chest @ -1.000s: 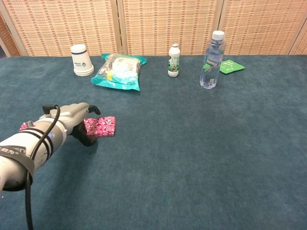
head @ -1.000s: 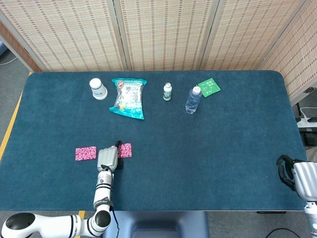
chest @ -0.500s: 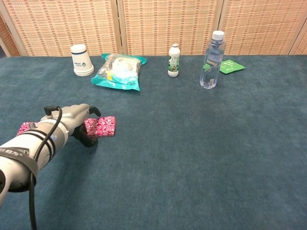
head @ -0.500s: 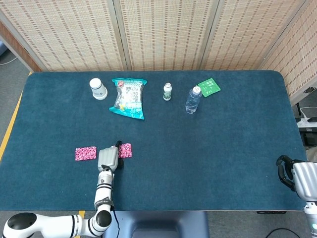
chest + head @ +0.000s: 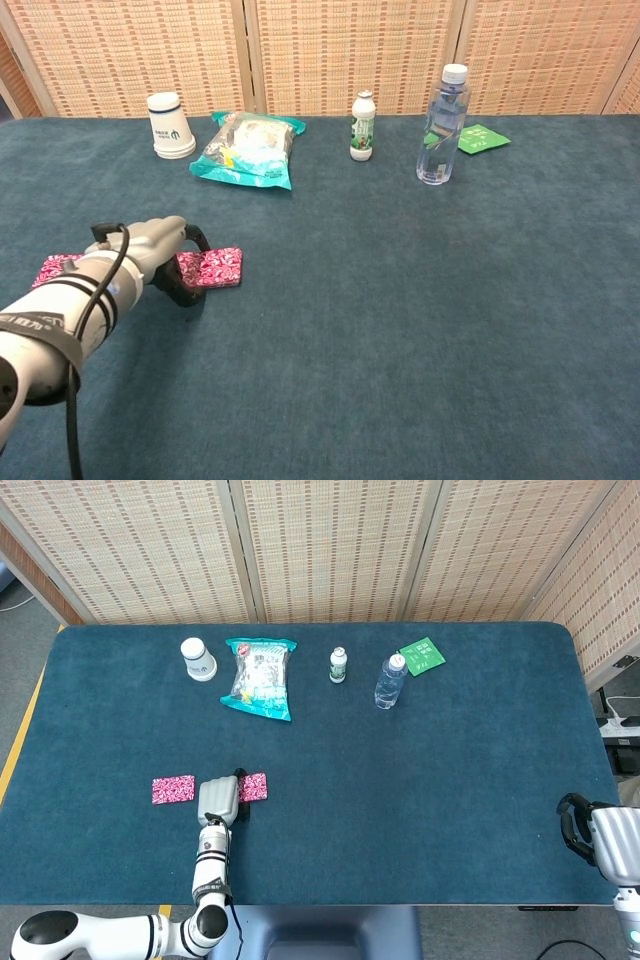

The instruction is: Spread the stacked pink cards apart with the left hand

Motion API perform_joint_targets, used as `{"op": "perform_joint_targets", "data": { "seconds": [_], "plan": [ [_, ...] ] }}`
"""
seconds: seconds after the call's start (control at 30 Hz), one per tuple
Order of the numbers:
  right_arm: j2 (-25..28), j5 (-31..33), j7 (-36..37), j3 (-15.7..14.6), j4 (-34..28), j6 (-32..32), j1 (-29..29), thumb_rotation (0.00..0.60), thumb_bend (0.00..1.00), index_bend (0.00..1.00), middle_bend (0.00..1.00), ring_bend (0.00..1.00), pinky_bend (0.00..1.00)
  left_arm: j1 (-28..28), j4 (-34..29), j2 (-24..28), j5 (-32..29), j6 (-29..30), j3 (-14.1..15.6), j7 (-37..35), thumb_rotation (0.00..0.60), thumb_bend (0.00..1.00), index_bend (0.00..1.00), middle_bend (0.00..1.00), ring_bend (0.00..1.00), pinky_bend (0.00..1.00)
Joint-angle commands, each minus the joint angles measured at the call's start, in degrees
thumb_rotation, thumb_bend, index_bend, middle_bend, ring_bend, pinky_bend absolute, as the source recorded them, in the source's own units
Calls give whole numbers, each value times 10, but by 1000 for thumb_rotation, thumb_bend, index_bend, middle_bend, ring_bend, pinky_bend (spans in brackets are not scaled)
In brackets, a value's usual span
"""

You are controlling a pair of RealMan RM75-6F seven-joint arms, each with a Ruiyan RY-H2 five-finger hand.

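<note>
Two pink patterned cards lie flat and apart on the blue table. The left card is partly hidden behind my left forearm in the chest view. The right card has its left end under my left hand. That hand's dark fingertips touch the card's near-left edge, and the thumb arches over its far-left corner. The hand lifts nothing. My right hand hangs off the table's front right corner, its fingers curled in on nothing.
Along the far side stand a white paper cup, a teal snack bag, a small white bottle, a clear water bottle and a green packet. The table's front edge runs just behind my left wrist.
The right pink card has crept a touch toward the table's front edge under my left hand's fingertips. The left card and the right hand have not moved.
</note>
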Motion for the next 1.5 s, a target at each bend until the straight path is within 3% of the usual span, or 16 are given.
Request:
{"op": "perform_joint_targets", "data": {
  "seconds": [0.03, 0.37, 0.77, 0.9, 1.2, 1.5],
  "plan": [
    [0, 0, 0, 0, 0, 0, 0, 600, 538, 995, 869, 773, 954, 2, -5, 3, 2, 2, 0, -1, 600, 420, 325, 1000, 1000, 1000],
    [0, 2, -2, 0, 0, -2, 1, 600, 539, 995, 869, 773, 955, 30, -55, 41, 39, 24, 21, -22, 600, 419, 362, 1000, 1000, 1000],
    [-2, 5, 0, 3, -2, 2, -1, 600, 539, 995, 869, 773, 954, 128, -138, 151, 126, 74, 116, -90, 600, 419, 368, 1000, 1000, 1000],
    [-3, 6, -2, 4, -2, 3, 0, 600, 539, 995, 869, 773, 954, 154, -151, 171, 141, 86, 134, -106, 600, 418, 367, 1000, 1000, 1000],
    [-5, 7, -5, 5, -2, 4, -1, 600, 539, 995, 869, 773, 954, 185, -148, 174, 148, 83, 145, -122, 600, 419, 349, 1000, 1000, 1000],
    [-4, 6, -2, 5, -1, 6, -1, 600, 539, 995, 869, 773, 954, 194, -134, 162, 147, 69, 146, -107, 600, 414, 232, 1000, 1000, 1000]
  ]
}}
